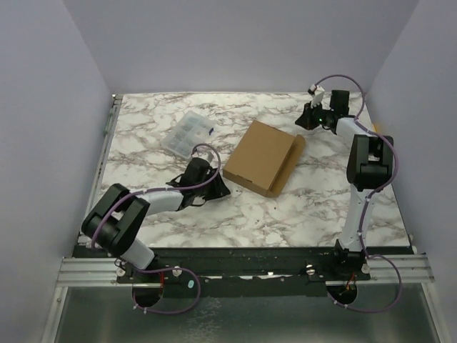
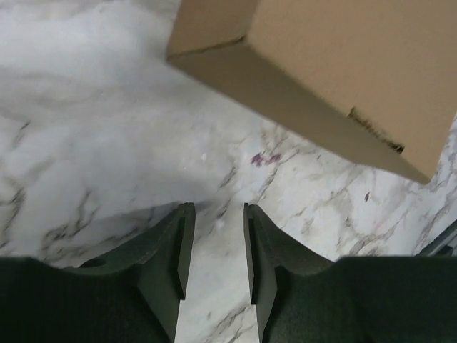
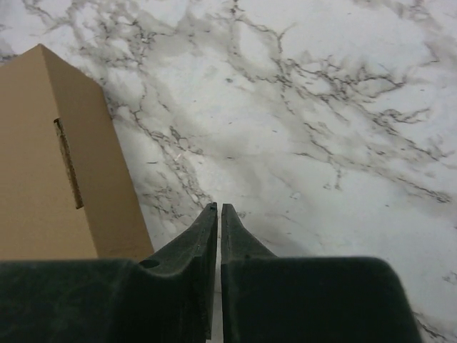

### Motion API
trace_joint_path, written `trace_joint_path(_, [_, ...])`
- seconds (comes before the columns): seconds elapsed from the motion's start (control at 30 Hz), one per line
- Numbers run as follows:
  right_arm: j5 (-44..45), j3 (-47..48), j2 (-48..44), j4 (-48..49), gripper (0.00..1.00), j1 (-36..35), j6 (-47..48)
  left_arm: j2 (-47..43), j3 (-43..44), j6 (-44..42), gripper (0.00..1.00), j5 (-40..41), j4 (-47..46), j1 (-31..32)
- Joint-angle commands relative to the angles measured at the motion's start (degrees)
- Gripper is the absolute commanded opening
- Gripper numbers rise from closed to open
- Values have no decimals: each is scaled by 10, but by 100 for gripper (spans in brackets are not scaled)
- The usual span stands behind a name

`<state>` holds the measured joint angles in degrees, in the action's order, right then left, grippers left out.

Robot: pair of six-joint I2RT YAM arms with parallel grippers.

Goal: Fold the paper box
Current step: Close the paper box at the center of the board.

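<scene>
The paper box [image 1: 260, 157] lies closed and flat in the middle of the marble table, a brown cardboard slab with one flap edge along its right side. My left gripper [image 1: 218, 187] hovers low just off the box's near left corner, apart from it. In the left wrist view its jaws [image 2: 218, 207] stand open with only bare table between them, and the box [image 2: 343, 64] fills the upper right. My right gripper [image 1: 308, 118] is at the far right, away from the box. Its fingers [image 3: 218, 207] are shut on nothing, with the box [image 3: 43, 164] to their left.
A small clear plastic compartment case [image 1: 187, 132] sits at the back left, beyond the left arm. Purple walls enclose the table on three sides. A metal rail [image 1: 243, 268] runs along the near edge by the arm bases.
</scene>
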<state>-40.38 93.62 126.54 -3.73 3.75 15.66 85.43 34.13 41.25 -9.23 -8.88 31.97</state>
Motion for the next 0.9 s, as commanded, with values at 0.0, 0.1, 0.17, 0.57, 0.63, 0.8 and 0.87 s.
trace_joint_path(0.0, [-41, -1, 15, -53, 9, -10, 36, 75, 34, 62, 41, -6, -121, 16])
trace_joint_path(0.1, [-52, -19, 1, -93, 9, -19, 85, 118, 65, 58, 40, 7, -125, 16])
trace_joint_path(0.17, [-43, -45, -20, -116, 7, -33, 127, 139, 89, 47, 40, 9, -116, 13])
trace_joint_path(0.57, [13, -317, -249, -102, 6, -100, 226, 225, 271, -122, 41, 37, 64, -48])
trace_joint_path(0.63, [20, -338, -274, -104, 6, -123, 210, 249, 318, -152, 42, 27, 99, -53])
trace_joint_path(0.8, [51, -356, -285, -152, 7, -158, 157, 294, 417, -216, 43, 44, 178, -66])
trace_joint_path(0.87, [47, -382, -301, -172, 7, -158, 156, 302, 440, -233, 44, 43, 194, -77])
